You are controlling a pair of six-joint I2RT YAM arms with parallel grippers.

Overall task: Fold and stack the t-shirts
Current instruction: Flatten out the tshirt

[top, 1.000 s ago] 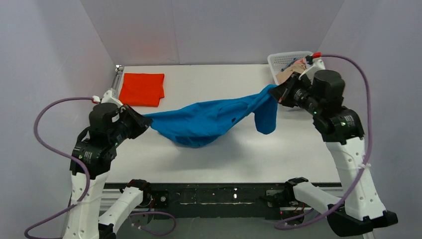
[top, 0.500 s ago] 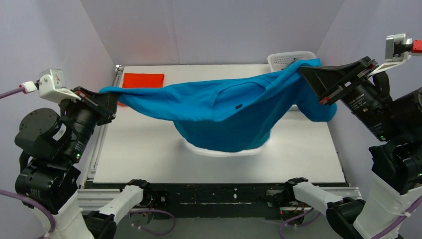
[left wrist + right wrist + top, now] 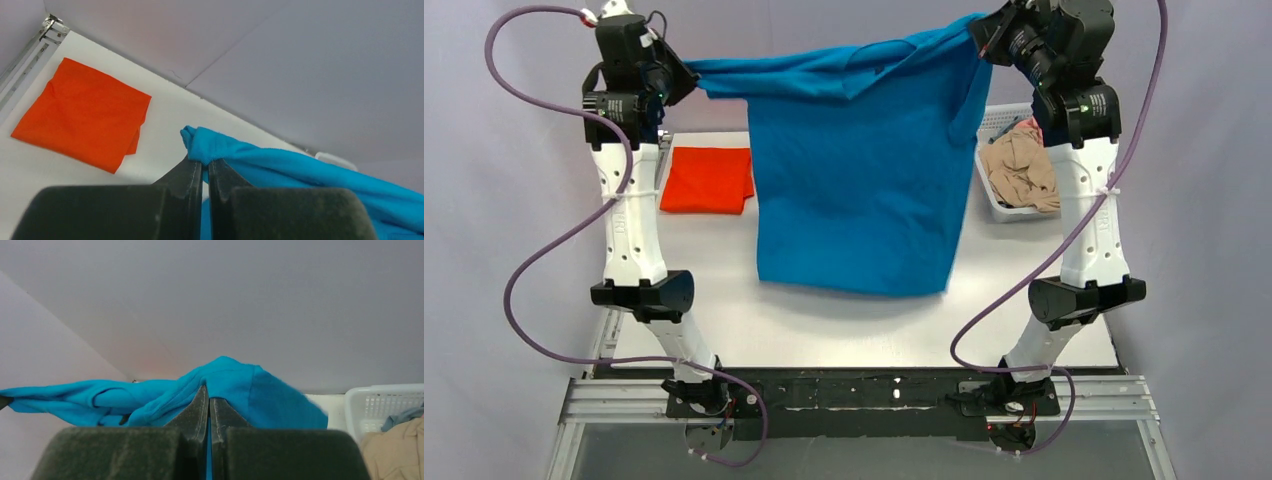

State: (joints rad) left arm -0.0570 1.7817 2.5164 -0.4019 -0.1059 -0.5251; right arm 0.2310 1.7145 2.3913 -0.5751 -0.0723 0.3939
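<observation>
Raised higher, blue t-shirt [image 3: 854,200] hangs between left tool [image 3: 690,73] and right tool [image 3: 975,33].

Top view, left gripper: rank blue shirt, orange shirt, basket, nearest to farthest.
1. The blue shirt: pinched in the left gripper, hanging to its right.
2. The orange shirt: folded on the table, far-left, below the gripper.
3. The basket: far-right corner, beyond the blue shirt.

White links [image 3: 629,225]; purple cables [image 3: 507,300]; left pincer [image 3: 204,164], right pincer [image 3: 209,397] black
</observation>
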